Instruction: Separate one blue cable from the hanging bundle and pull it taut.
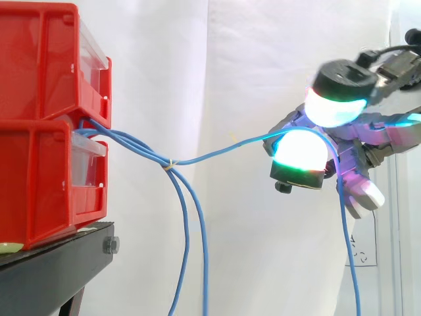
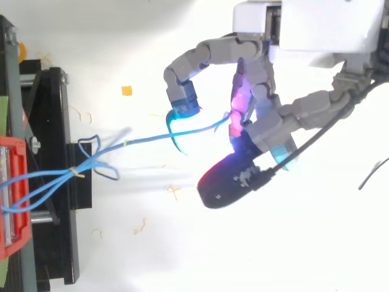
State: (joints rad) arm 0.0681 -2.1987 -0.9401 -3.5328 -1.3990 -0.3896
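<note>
Several blue cables come out between two stacked red bins (image 1: 39,66) and are tied together by a small yellow tie (image 1: 170,164). Below the tie, the rest of the bundle (image 1: 186,224) hangs down. One blue cable (image 1: 223,153) runs from the tie to the right, nearly straight with a slight sag, into my hand (image 1: 368,141). My hand (image 2: 267,91) is curled round this cable, which lies over the lower glowing fingertip, not yet pinched. The cable's free end (image 1: 348,250) drops straight down behind the hand.
The bins stand on a black stand (image 1: 52,270) at the left, before a white curtain. In the top view, a small orange scrap (image 2: 126,90) and several thin yellow bits lie on the white floor.
</note>
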